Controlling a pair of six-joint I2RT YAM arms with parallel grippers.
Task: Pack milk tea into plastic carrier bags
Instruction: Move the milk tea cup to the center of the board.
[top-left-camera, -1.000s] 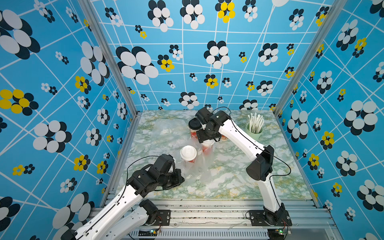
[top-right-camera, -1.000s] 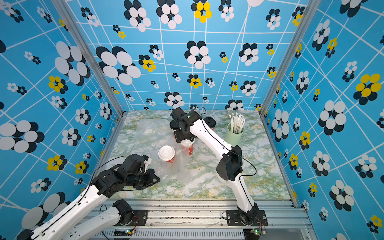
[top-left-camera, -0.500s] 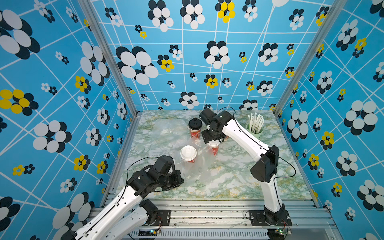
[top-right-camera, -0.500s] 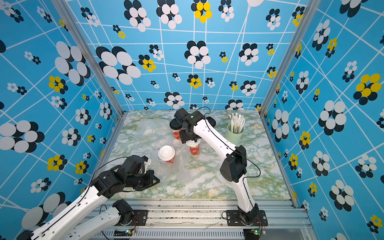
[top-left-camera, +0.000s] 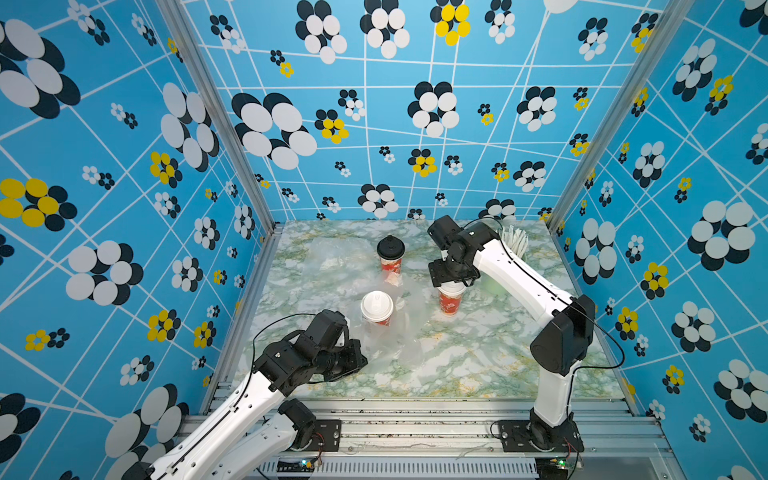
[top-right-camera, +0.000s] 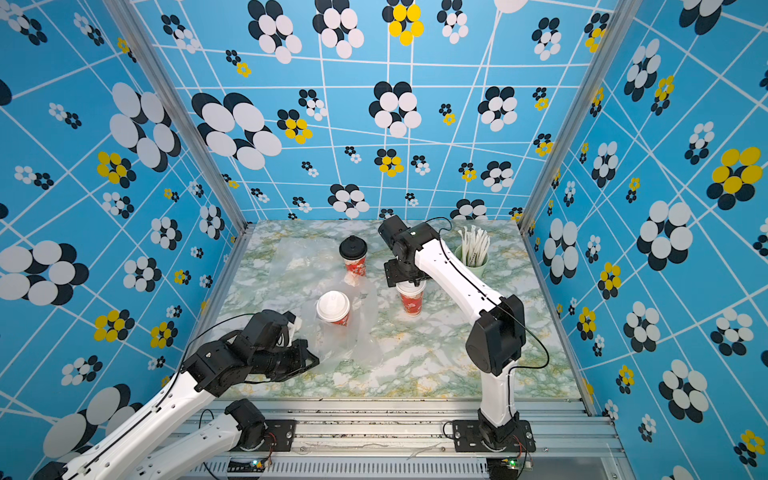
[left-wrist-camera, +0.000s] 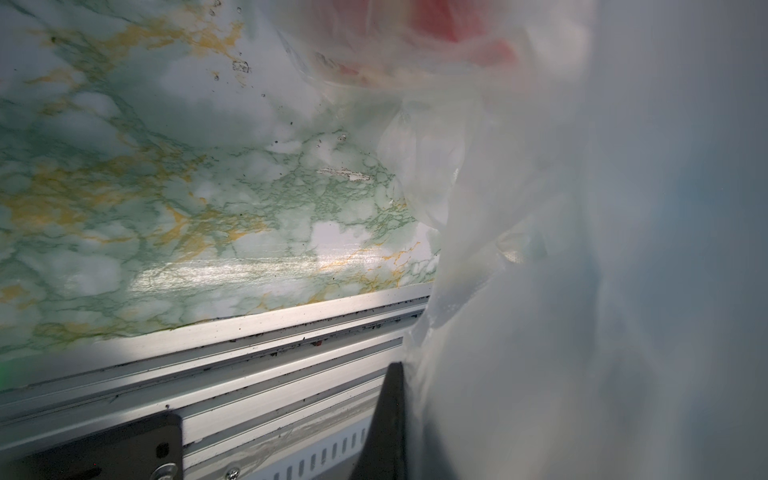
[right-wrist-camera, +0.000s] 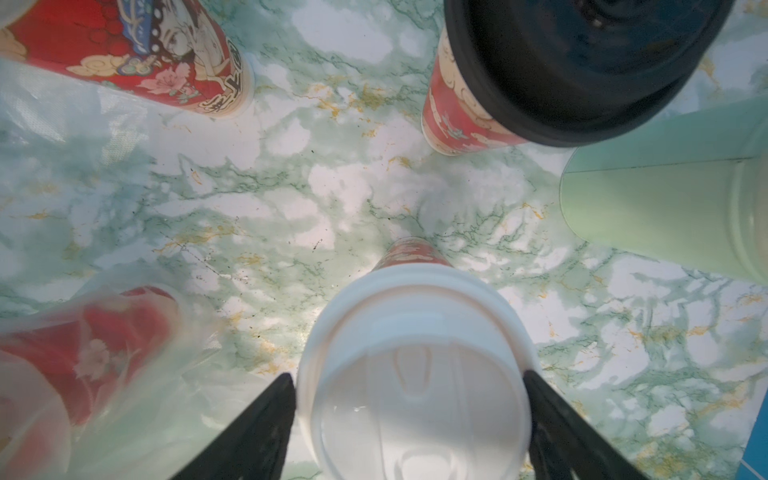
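A white-lidded milk tea cup (top-left-camera: 376, 306) (top-right-camera: 332, 308) stands inside a clear plastic carrier bag (top-left-camera: 401, 332) (top-right-camera: 365, 332) near the table's middle. My left gripper (top-left-camera: 358, 355) (top-right-camera: 309, 358) is shut on that bag's near edge, and plastic fills the right half of the left wrist view (left-wrist-camera: 582, 249). My right gripper (top-left-camera: 451, 277) (right-wrist-camera: 407, 374) is shut on a second white-lidded cup (top-left-camera: 450, 301) (top-right-camera: 411, 302) (right-wrist-camera: 415, 395), one finger against each side of the lid. One black-lidded cup (top-left-camera: 390, 251) (top-right-camera: 353, 251) stands behind the bag. Another black-lidded cup (right-wrist-camera: 582, 70) shows only in the right wrist view.
A second plastic bag (top-left-camera: 328, 253) (top-right-camera: 299, 254) lies flat at the back left. A pale green cup of white straws (top-left-camera: 515, 245) (top-right-camera: 473, 251) (right-wrist-camera: 665, 208) stands at the back right, close behind my right arm. The aluminium rail (left-wrist-camera: 249, 345) runs along the table's front edge.
My right gripper has carried the white-lidded cup to the right, away from the black-lidded cup and the bag. The left arm has hardly moved.
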